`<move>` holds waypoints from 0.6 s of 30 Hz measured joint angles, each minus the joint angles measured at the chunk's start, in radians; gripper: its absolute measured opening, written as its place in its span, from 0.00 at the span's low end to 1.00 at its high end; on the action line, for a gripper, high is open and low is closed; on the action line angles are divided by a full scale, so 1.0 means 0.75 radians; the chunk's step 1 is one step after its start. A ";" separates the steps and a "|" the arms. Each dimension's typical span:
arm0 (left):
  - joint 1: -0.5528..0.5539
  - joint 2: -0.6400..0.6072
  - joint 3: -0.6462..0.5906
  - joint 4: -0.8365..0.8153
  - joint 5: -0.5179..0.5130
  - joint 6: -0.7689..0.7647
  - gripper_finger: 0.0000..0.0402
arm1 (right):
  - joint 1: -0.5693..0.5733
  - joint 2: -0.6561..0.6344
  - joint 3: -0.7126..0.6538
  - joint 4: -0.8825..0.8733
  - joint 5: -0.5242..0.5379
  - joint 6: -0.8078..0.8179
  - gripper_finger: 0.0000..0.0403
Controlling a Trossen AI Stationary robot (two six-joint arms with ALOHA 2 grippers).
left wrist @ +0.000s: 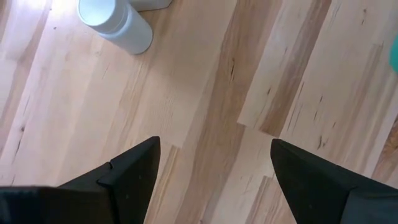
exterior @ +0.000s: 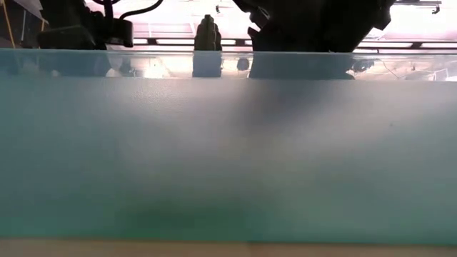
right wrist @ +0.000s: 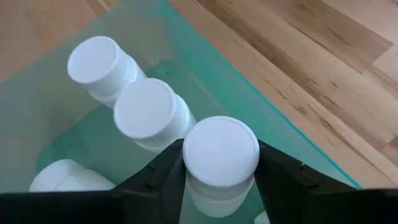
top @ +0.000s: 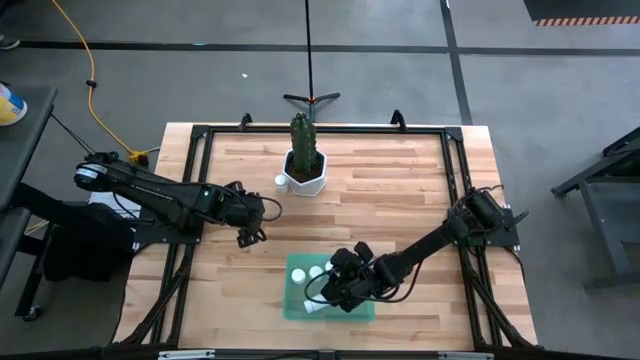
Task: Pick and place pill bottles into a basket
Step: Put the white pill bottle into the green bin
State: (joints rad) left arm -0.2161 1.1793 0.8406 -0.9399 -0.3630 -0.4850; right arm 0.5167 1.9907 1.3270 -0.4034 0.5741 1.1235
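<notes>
A: Left gripper [top: 252,237] hovers over bare bench [top: 400,200], fingers spread wide, nothing between them. One pill bottle [left wrist: 116,23] stands ahead of it, well clear of the fingers, just beside the plant pot [top: 304,172].

B: And the basket?

A: The basket [top: 296,305] sits directly beneath the right gripper [right wrist: 221,180]. Four bottles already rest inside, two [right wrist: 99,65] [right wrist: 149,112] upright in a row just ahead of the fingers, a third [right wrist: 62,177] off to one side, a fourth barely in view. The right gripper pinches a fifth bottle [right wrist: 221,155], one finger on each side of its body just under the cap, held above the basket floor.

B: Risks?

A: My judgement: the held bottle is nearly touching its upright neighbour. If released from a height or at a tilt, it could knock that one over or bounce against the basket wall. Also, the last bottle is so near the pot that the left fingers could nudge the pot on approach.
</notes>
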 joint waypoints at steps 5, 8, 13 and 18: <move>0.000 0.000 0.000 -0.003 0.000 0.000 0.84 | 0.000 0.004 -0.001 -0.008 -0.078 -0.002 0.56; 0.000 0.000 0.000 -0.003 0.000 0.000 0.84 | 0.000 0.004 -0.001 -0.004 -0.112 -0.003 0.60; 0.000 0.000 0.000 -0.003 -0.008 0.000 0.84 | 0.000 0.002 -0.001 0.001 -0.137 -0.006 0.62; 0.000 0.000 0.000 -0.003 -0.013 -0.001 0.84 | 0.000 -0.028 -0.001 -0.002 -0.150 -0.019 0.62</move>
State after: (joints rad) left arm -0.2161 1.1793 0.8406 -0.9423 -0.3730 -0.4854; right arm 0.5166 1.9698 1.3266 -0.4049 0.4615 1.1093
